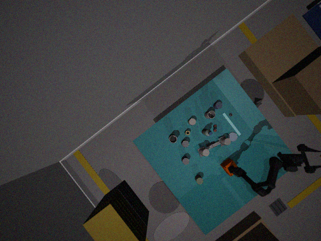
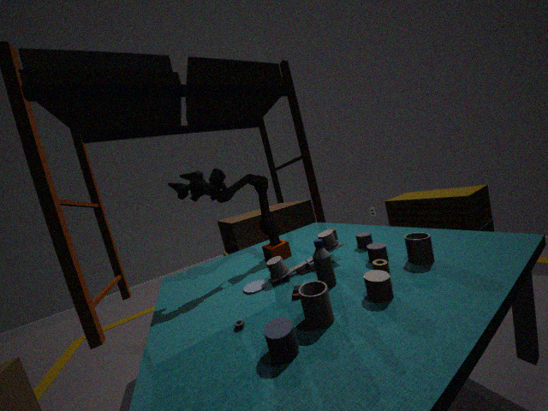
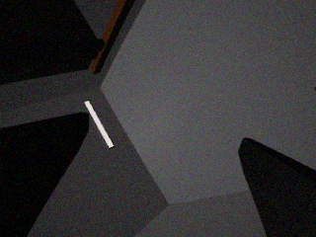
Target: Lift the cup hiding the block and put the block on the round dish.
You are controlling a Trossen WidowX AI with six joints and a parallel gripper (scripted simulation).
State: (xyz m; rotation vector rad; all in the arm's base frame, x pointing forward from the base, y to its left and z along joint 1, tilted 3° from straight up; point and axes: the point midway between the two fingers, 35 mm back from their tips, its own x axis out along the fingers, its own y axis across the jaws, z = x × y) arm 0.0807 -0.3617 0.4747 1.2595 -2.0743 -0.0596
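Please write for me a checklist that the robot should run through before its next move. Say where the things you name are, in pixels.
1. Tool (image 1: 320,155) (image 2: 173,191) open, nothing between its fingers: ok.
2. Both cups standing on the balance, the one by the dish (image 1: 225,141) (image 2: 276,267) and the far one (image 1: 205,152) (image 2: 326,239): ok.
3. No cup above the round dish (image 1: 233,136) (image 2: 254,287): cannot tell; from the top, the near cup's edge comes very close.
4. Block on the dish: not ok, none is there.
5. Tool lined up over a cup: not ok, it is off to the side, beyond the table edge.
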